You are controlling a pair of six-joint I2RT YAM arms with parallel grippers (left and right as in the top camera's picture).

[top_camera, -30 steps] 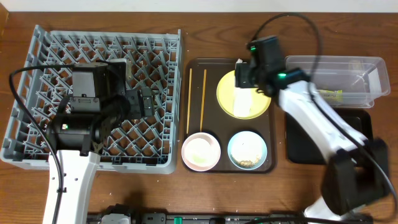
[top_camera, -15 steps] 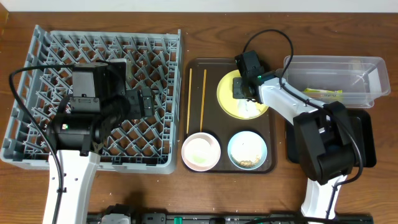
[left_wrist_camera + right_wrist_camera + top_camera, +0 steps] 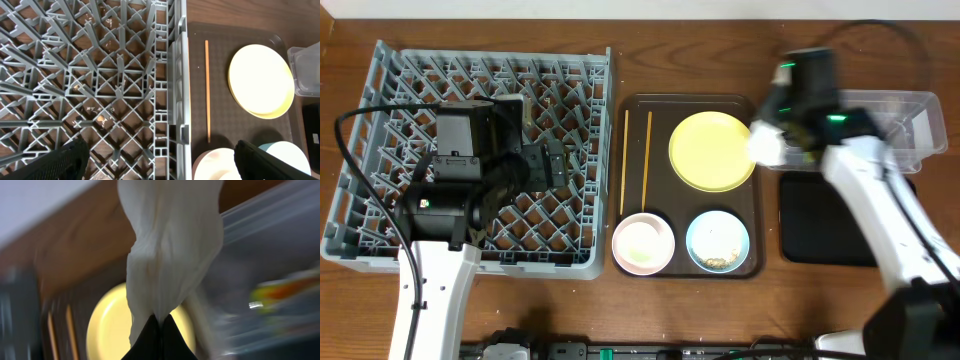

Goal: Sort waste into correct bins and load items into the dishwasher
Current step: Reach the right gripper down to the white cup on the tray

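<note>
tissue [image 3: 170, 245]; clamped in right gripper [image 3: 160, 328]; just beside plate [image 3: 712, 150]

We see a wooden table [image 3: 720, 320], brown, its grain running left to right, with wood showing along both the near and far edges. About the middle of it lies a dark brown serving tray [image 3: 680, 200], flat, rectangular with rounded corners and a low raised rim, its long sides running from near to far. In the left wrist view we find the same tray [image 3: 219, 75] at the right, on the table [image 3: 225, 10]. Beyond the table's far edge runs a pale strip [image 3: 620, 8]; we cannot tell what it is.
</note>
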